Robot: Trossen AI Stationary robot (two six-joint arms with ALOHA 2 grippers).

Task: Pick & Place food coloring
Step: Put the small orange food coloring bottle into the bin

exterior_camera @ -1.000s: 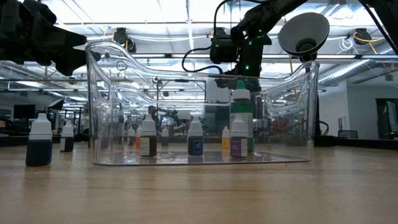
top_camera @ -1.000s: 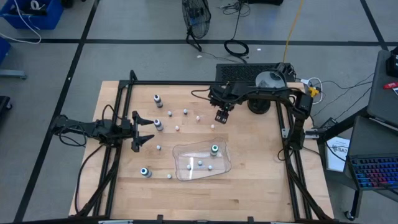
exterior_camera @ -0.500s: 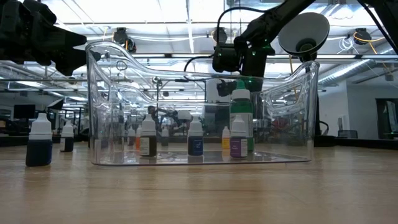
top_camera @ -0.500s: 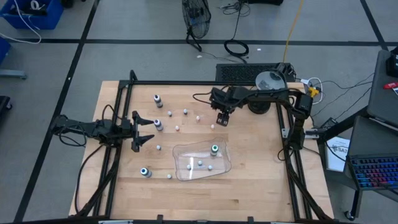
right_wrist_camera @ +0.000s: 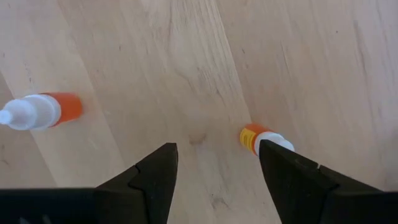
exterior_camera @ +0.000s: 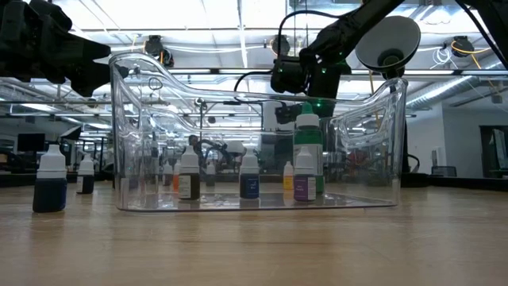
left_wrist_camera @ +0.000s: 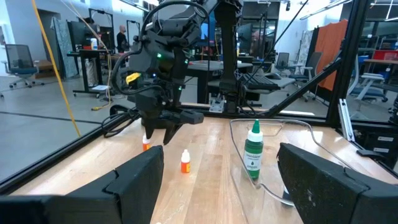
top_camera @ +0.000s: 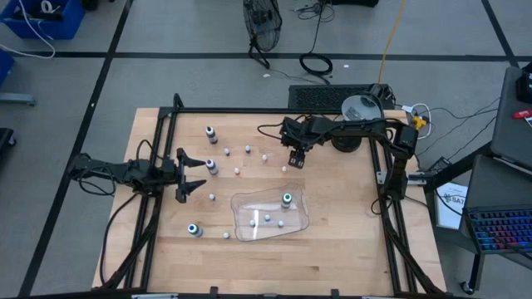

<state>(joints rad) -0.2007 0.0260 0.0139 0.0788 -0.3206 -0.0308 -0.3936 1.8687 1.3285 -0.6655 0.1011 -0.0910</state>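
Observation:
My right gripper is open and points down over the far middle of the table. Two small orange bottles with white caps stand on the wood under it: one just off one fingertip, the other farther aside. The gripper also shows in the left wrist view. My left gripper is open and empty at the table's left, beside a dark bottle. A clear tray holds a green bottle and several small ones.
Two more dark bottles stand at the far left and near left. Small whitish bottles are scattered on the wood between the arms. A black frame runs along the table's edges, and a lamp stands at the far right.
My right gripper has shifted a little toward the table's near edge and sunk slightly over the small orange bottles, then kept still. Its fingers stay open.

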